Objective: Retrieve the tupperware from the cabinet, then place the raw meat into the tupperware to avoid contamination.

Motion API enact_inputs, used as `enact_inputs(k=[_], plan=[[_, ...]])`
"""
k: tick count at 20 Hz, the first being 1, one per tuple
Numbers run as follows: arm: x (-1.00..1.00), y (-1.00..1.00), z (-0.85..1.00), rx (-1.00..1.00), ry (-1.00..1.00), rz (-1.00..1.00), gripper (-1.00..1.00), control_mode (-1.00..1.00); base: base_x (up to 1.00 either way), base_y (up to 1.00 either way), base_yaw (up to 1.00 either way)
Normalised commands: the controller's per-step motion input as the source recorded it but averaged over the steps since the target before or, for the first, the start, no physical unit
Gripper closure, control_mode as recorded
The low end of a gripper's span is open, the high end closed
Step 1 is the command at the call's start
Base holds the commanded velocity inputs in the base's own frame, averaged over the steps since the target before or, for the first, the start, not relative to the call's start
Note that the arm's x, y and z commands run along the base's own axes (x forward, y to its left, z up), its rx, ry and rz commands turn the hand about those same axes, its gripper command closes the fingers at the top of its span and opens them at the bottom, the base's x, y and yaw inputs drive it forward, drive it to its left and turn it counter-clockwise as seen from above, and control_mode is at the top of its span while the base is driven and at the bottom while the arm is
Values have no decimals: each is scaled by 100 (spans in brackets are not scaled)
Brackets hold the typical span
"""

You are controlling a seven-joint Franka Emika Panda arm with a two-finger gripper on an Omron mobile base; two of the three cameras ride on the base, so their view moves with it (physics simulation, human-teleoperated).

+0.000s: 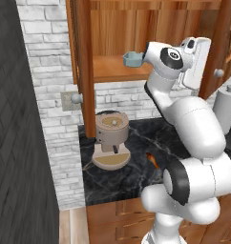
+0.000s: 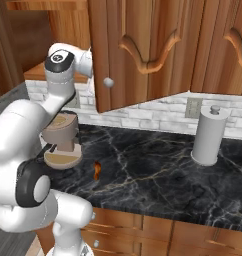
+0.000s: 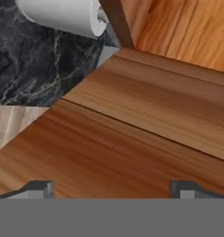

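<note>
The pale blue tupperware (image 1: 132, 58) sits on the plank shelf of the open wooden cabinet (image 1: 84, 71), near the shelf's front edge. My arm reaches up to that shelf, and its white hand (image 1: 197, 55) is to the right of the tub, apart from it. In the hand view my gripper (image 3: 111, 189) is open, fingertips wide apart in front of the open cabinet door with nothing between them. The raw meat (image 1: 153, 160), a small orange-brown piece, lies on the black marble counter in front of the arm, also seen at meat (image 2: 97, 170).
A beige coffee machine (image 1: 111, 138) stands on the counter below the shelf's left end. A grey paper towel holder (image 2: 209, 135) stands at the right. The open cabinet door (image 2: 143, 50) with its silver knob (image 2: 108, 82) hangs beside my hand.
</note>
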Motion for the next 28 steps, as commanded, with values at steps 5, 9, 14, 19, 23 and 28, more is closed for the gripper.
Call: enact_inputs(k=[5, 9, 14, 19, 23, 28], plan=[[-90, -77, 0, 0, -17, -18, -100, -100, 0, 0, 0], [-69, -72, 0, -1, -28, -1, -100, -100, 0, 0, 0], [-42, -52, 0, -1, -28, 0, -100, -100, 0, 0, 0], [-24, -39, 0, -1, -19, 0, -100, -100, 0, 0, 0], [-13, -32, 0, -1, -14, 0, -100, -100, 0, 0, 0], [-1, -44, -8, 0, -12, 2, -100, -100, 0, 0, 0]])
